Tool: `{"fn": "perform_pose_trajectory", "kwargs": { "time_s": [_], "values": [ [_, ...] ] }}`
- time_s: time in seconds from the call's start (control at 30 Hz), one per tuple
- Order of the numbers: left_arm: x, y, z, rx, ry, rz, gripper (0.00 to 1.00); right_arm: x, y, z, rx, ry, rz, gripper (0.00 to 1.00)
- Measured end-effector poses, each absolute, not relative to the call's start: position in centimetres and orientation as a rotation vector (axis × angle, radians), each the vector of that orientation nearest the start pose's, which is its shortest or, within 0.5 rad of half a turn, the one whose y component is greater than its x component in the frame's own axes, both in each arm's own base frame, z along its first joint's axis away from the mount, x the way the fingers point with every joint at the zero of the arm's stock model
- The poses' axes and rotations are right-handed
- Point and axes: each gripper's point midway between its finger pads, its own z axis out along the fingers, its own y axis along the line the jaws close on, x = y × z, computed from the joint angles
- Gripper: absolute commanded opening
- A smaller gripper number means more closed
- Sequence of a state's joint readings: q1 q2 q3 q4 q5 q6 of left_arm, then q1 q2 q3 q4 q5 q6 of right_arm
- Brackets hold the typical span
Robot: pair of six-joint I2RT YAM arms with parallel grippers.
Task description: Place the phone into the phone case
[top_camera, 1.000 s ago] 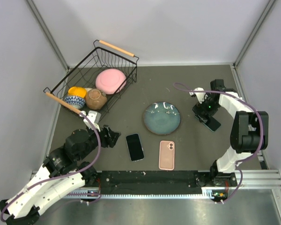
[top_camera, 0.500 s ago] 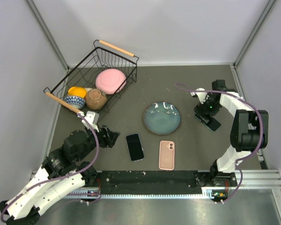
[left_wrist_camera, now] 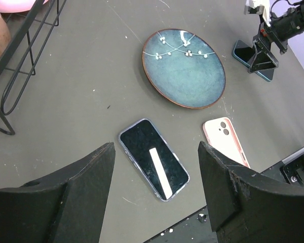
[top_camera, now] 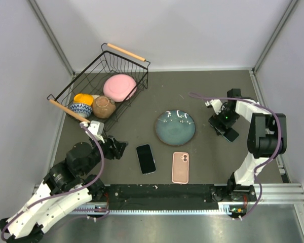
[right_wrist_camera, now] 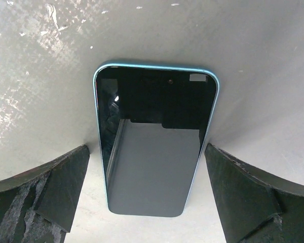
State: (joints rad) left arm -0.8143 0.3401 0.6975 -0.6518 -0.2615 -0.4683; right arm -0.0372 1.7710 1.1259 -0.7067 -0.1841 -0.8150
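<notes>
The blue phone (right_wrist_camera: pixel 156 126) is located directly beneath the right tool (right_wrist_camera: pixel 147 190), which is spread across its short axis.

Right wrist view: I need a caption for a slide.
Open right claw straddling a blue-edged phone lying screen-up on the grey table.

High rear overhead, two low wrist views; blue phone (right_wrist_camera: pixel 157 147) common.
</notes>
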Motion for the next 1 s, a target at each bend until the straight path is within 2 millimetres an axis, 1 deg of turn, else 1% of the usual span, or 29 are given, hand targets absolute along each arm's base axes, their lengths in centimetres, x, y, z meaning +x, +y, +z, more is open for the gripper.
{"fn": "perform_pose_trajectory", "kwargs": {
  "time_s": [0.2, 0.3, 0.33, 0.4, 0.43, 0.47, 0.5, 0.6, 0.67, 0.87, 1.0],
  "values": [
    [16.2, -13.1, 23.6, 0.141, 1.900, -0.636, 0.72, 33.4, -1.2, 2.0, -1.094, 2.659, 0.095, 0.90],
    [16.2, -13.1, 23.6, 0.140, 1.899, -0.635, 0.72, 33.6, -1.3, 2.0, -1.078, 2.665, 0.091, 0.78],
    [16.2, -13.0, 23.6, 0.138, 1.899, -0.634, 0.72, 33.7, -1.3, 1.9, -1.068, 2.666, 0.086, 0.70],
    [16.3, -13.0, 23.6, 0.137, 1.899, -0.632, 0.72, 33.8, -1.3, 1.9, -1.040, 2.672, 0.081, 0.64],
    [16.3, -13.0, 23.6, 0.137, 1.899, -0.632, 0.72, 33.9, -1.3, 1.9, -1.030, 2.674, 0.076, 0.58],
    [16.3, -13.0, 23.6, 0.135, 1.898, -0.630, 0.72, 34.0, -1.4, 2.0, -1.012, 2.678, 0.073, 0.55],
    [16.3, -13.0, 23.6, 0.135, 1.898, -0.630, 0.72, 34.0, -1.4, 2.0, -0.991, 2.688, 0.069, 0.50],
    [16.3, -13.0, 23.6, 0.135, 1.898, -0.630, 0.72, 34.5, -1.4, 2.0, -0.897, 2.729, 0.069, 0.42],
    [16.3, -13.0, 23.6, 0.136, 1.898, -0.630, 0.72, 35.0, -1.5, 2.1, -0.819, 2.754, 0.062, 0.41],
    [16.3, -13.1, 23.4, 0.142, 1.906, -0.629, 0.72, 37.4, -1.5, 2.3, -0.552, 2.805, 0.041, 0.44],
    [16.3, -13.3, 23.2, 0.151, 1.916, -0.631, 0.72, 37.9, -1.2, 2.4, -0.364, 2.833, 0.051, 0.45]
  ]
}}
